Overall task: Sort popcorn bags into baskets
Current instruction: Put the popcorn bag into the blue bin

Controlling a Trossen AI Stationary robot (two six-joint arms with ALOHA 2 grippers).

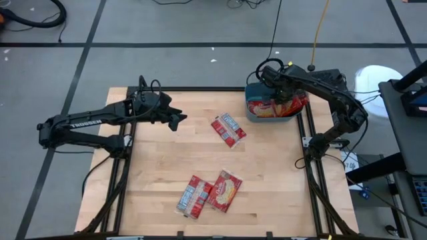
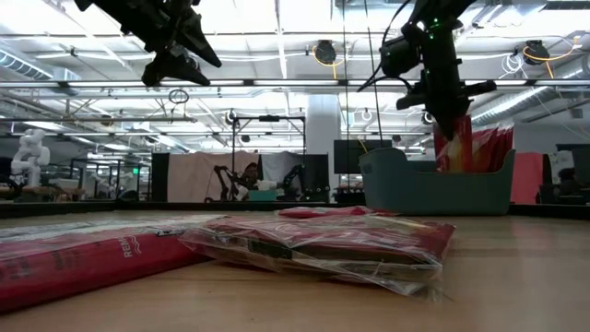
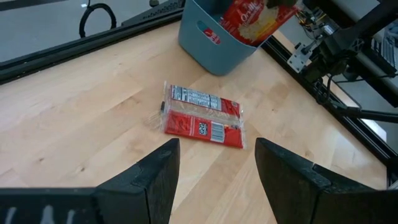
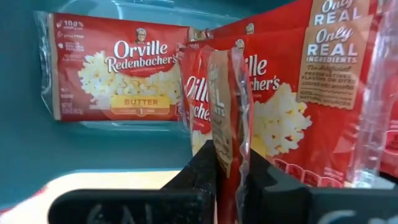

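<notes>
The popcorn bag (image 4: 227,118) I work with now hangs edge-on over the teal basket (image 1: 254,113), which stands at the far right corner of the surface (image 1: 160,173). My right tool (image 4: 230,171) is closed on its upper edge, pinching the thin plastic seam, so the packet stands upright and can go down between the others. I hold it like this, I think, because the basket is already quite full: one packet (image 4: 115,74) lies flat against the inner wall and more (image 4: 311,93) stand just beside the one I grip.

Three bags are not yet sorted. One (image 1: 229,129) lies back side up near the middle of the surface, and two (image 1: 210,193) lie touching each other near the front edge.

My left tool (image 1: 179,121) hovers open above the surface, pointing toward the middle bag, probably to take it next. It holds nothing.
</notes>
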